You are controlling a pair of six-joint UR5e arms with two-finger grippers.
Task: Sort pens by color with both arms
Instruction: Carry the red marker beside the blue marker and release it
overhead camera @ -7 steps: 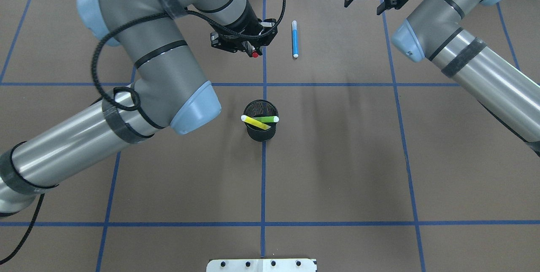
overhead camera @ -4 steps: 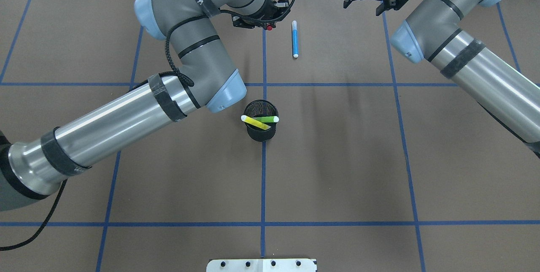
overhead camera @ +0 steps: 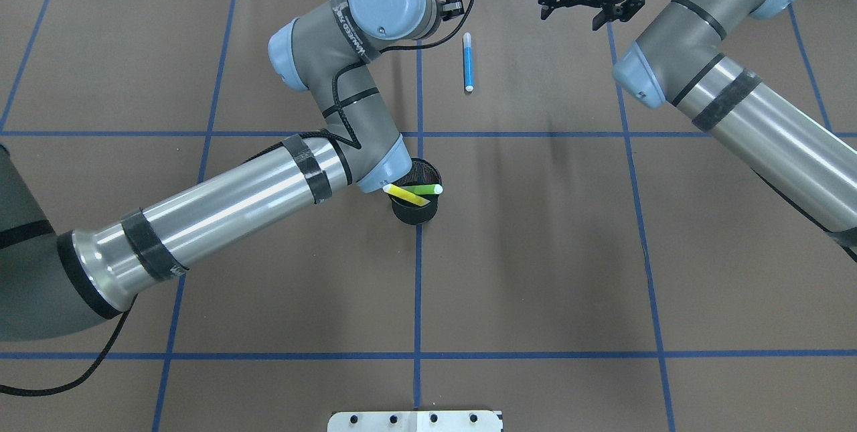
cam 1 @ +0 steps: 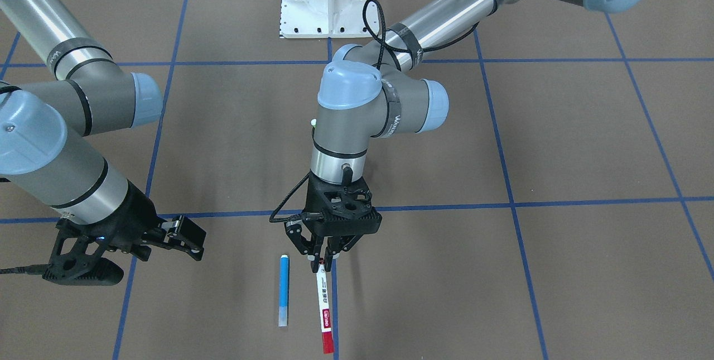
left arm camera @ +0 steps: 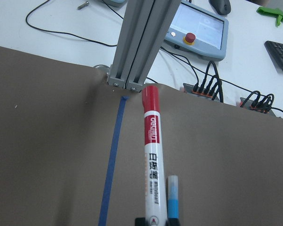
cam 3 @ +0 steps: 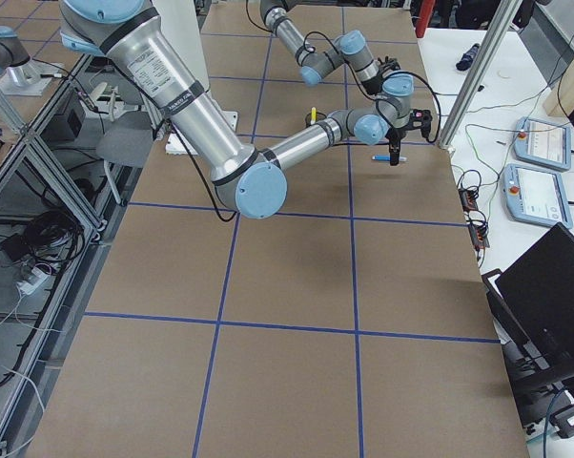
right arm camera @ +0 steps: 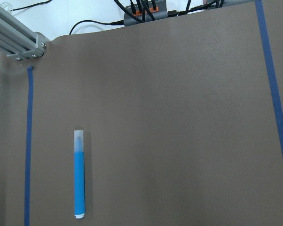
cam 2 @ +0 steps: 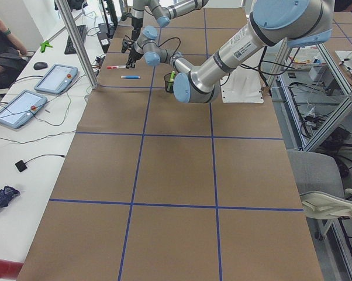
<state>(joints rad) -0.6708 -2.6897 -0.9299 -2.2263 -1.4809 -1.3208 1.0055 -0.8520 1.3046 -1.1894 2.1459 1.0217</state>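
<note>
**The left gripper holds the red-and-white pen at the far end of the bench.**

The left gripper (cam 1: 322, 259) is shut tight on one end of the white marker with red caps (cam 1: 324, 310). The rest of the marker sticks out flat, well above the brown bench (cam 1: 558, 270), close to the blue tape line. It does not touch the bench. The blue pen (cam 1: 284, 290) lies flat on the bench below and to one side of the marker. The two point nearly the same way but do not touch. The right gripper (overhead camera: 572, 13) hangs off to the side of the blue pen, its fingers spread wide with nothing in them. In the middle of the bench stands the black mesh cup (overhead camera: 412, 216). The yellow pen (overhead camera: 405, 195) and the green pen (overhead camera: 425, 189) lean in it, and their pale ends poke out over the rim. Part of the left arm covers one side of the cup.
</note>
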